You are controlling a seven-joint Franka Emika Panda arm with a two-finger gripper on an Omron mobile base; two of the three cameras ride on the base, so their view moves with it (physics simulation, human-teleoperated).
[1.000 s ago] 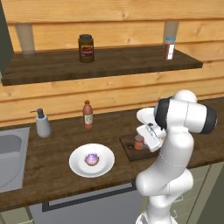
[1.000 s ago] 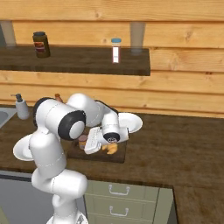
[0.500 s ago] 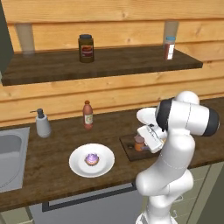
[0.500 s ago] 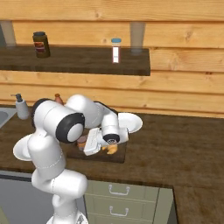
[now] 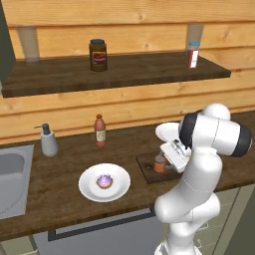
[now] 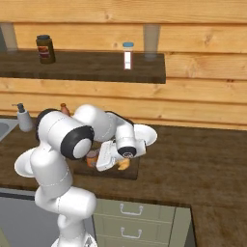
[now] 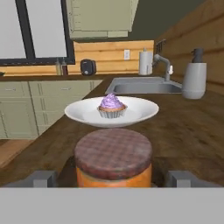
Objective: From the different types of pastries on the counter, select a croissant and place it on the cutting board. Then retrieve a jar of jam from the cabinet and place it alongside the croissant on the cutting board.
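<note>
From the left base view, the arm bends low over the board (image 5: 147,168), and the jar (image 5: 159,163) stands upright on it, right at the hand. Off to the jar's left sits a plate (image 5: 89,185) holding the cupcake (image 5: 104,181).

From the right base view, the jar (image 6: 91,158) shows on the board (image 6: 132,170) just behind the hand, with the croissant (image 6: 124,164) on the hand's other side.

In the hand view, the gripper (image 7: 113,178) stands wide open, a fingertip (image 7: 42,178) either side of the jar (image 7: 113,158), not pinching it. Past the jar lies the cupcake (image 7: 112,106) on its plate (image 7: 142,111), then a sink (image 7: 144,87).
</note>
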